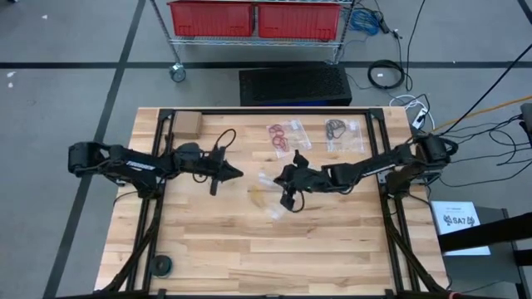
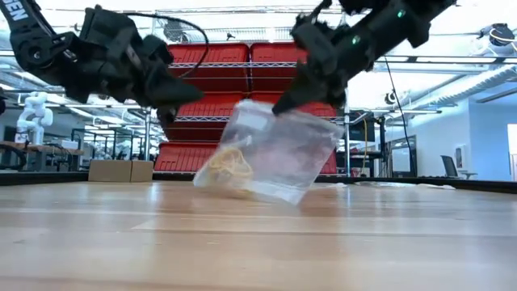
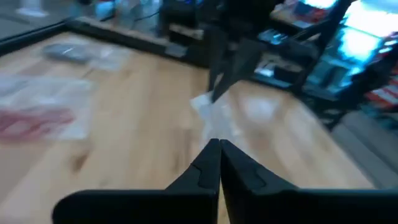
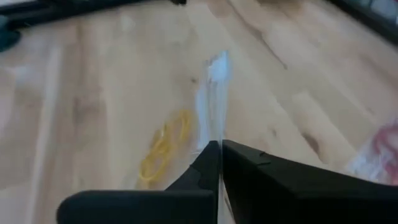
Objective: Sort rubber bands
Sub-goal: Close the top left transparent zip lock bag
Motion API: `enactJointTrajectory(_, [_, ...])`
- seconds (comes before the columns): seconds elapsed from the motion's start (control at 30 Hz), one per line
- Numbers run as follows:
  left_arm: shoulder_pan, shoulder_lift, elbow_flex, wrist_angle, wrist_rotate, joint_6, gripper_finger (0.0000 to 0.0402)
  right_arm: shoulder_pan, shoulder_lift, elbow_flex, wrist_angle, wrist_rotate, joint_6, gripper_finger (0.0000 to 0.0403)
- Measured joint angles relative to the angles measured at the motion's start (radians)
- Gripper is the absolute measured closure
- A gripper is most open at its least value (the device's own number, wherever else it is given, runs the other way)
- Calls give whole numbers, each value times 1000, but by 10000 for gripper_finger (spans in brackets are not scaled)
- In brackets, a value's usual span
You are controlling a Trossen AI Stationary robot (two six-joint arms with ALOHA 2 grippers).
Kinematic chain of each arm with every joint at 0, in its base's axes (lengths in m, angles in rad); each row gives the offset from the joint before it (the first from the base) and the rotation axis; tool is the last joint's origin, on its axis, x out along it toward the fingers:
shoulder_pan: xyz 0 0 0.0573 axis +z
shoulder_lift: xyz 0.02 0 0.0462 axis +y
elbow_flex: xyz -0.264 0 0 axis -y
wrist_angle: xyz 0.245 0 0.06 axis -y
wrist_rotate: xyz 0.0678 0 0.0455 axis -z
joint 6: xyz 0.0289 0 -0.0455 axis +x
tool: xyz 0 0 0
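while the right hand (image 2: pixel 279 103) pinches only the clear bag (image 2: pixel 271 158) edge and the left hand (image 2: pixel 166 113) is closed empty, expect tan-yellow rubber bands (image 2: pixel 229 166) to stay in the bag.

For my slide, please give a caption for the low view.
Right gripper lifts a clear bag holding yellow rubber bands off the table.

On the floor to the right of the bench, a white sheet of paper (image 1: pixel 462 221) carries a printed mark that looks like "SA7" beside a small logo, though the characters are too small to be sure. White lettering on the left arm in the low view is cut off and unreadable.
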Motion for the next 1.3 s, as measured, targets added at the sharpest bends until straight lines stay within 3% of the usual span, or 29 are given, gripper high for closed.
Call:
enactJointTrajectory(0.2, [-45, 0, 39, 47, 64, -70, 338, 55, -33, 0, 35, 27, -64, 401])
enactJointTrajectory(0.47, [-104, 0, 113, -31, 20, -93, 267, 94, -34, 0, 73, 54, -130, 402])
enactJointTrajectory(0.63, [-111, 7, 153, -176, -63, -94, 260, 102, -34, 0, 114, 56, -169, 403])
enactJointTrajectory(1.3, [-117, 136, 181, -4, 50, -184, 260, 102, -34, 1, 108, 56, -179, 403])
